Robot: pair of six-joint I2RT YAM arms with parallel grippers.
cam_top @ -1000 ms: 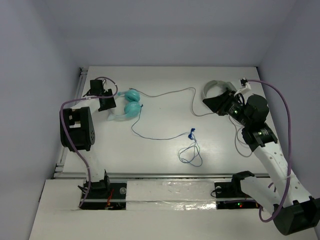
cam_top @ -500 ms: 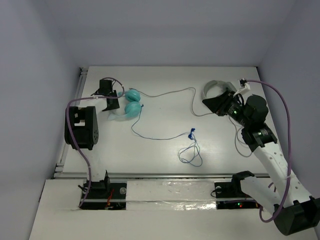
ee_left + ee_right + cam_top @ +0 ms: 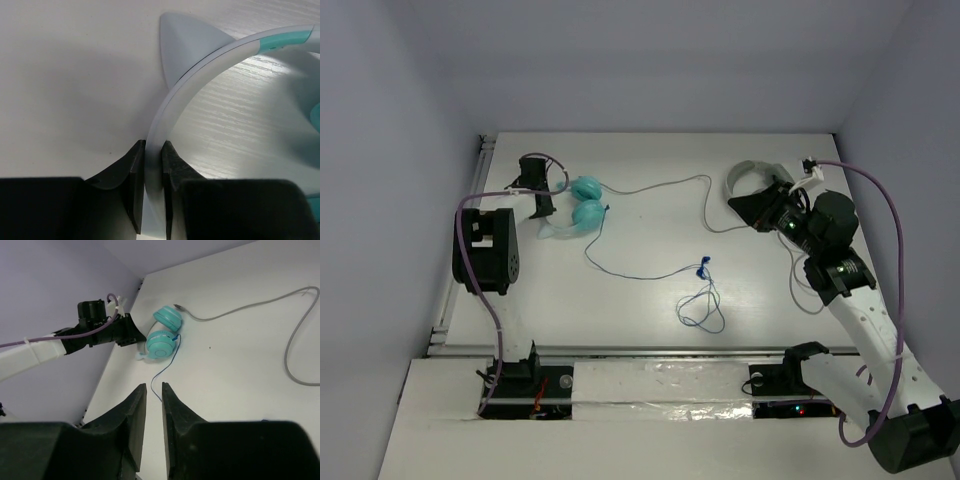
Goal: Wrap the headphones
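Resting on the table (image 3: pixel 640 235), the headphones (image 3: pixel 582 210) are clamped by the left gripper (image 3: pixel 152 147); the right gripper (image 3: pixel 153 390) is seen nearly shut, empty

Inside a robotics laboratory test cell: two black-and-white arms, the left arm (image 3: pixel 485 255) and the right arm (image 3: pixel 860 310), are bolted at the near edge of a white table (image 3: pixel 620 300). Plain, pale lavender walls (image 3: pixel 660 60) box it in on three sides. A purple cable (image 3: pixel 897 240) loops along each arm, silvery tape (image 3: pixel 660 372) runs across the front edge between the bases, and small indicator lights (image 3: pixel 800 410) glow by the right base.
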